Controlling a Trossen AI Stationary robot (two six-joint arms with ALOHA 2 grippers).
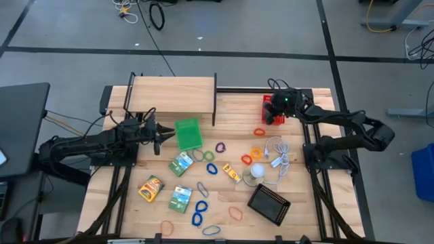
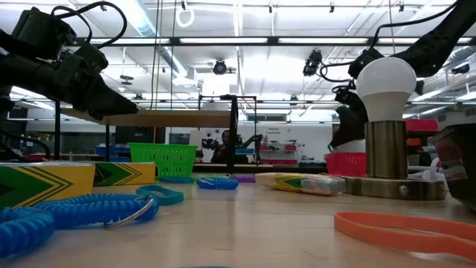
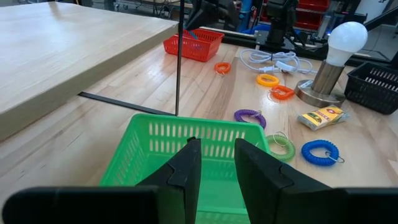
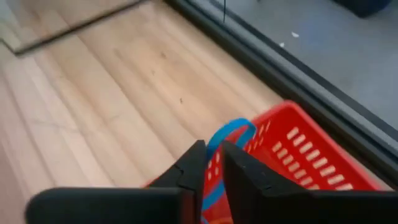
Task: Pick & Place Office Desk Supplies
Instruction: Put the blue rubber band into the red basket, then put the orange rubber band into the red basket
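High view: pale wooden slatted surface (image 1: pixel 224 203) fills the middle of the frame, with a raised wooden shelf (image 1: pixel 171 93) at upper left of it. Right arm reaches to the red mesh basket (image 1: pixel 272 110) at upper right of the surface; left arm lies along the left side, its left gripper (image 1: pixel 165 133) just beside the green mesh basket (image 1: pixel 188 133). Black mesh basket (image 1: pixel 269 203) sits lower right, white bulb-shaped lamp on a metal base (image 1: pixel 257 171) near centre right with its white cord (image 1: pixel 278 152).

Right wrist view: right gripper (image 4: pixel 213 163) hovers over the red basket with a flat blue loop (image 4: pixel 225 140) between the fingers. Fingers stand narrowly apart; whether they grip the loop or have let go, cannot tell.

Left wrist view: left gripper fingers narrowly parted, nothing between them, poised beside the green basket.

Remaining supplies scattered mid-surface: green and yellow printed packets (image 1: pixel 152 188), more blue loops (image 1: pixel 200 209), orange loops (image 1: pixel 258 131), a purple loop (image 1: pixel 220 146).

Judgement: step in hand is dropping the blue loop into the red basket. To do it well, open fully above the basket's middle, check the loop is not snagged on a finger, then lift straight up clear of the rim.
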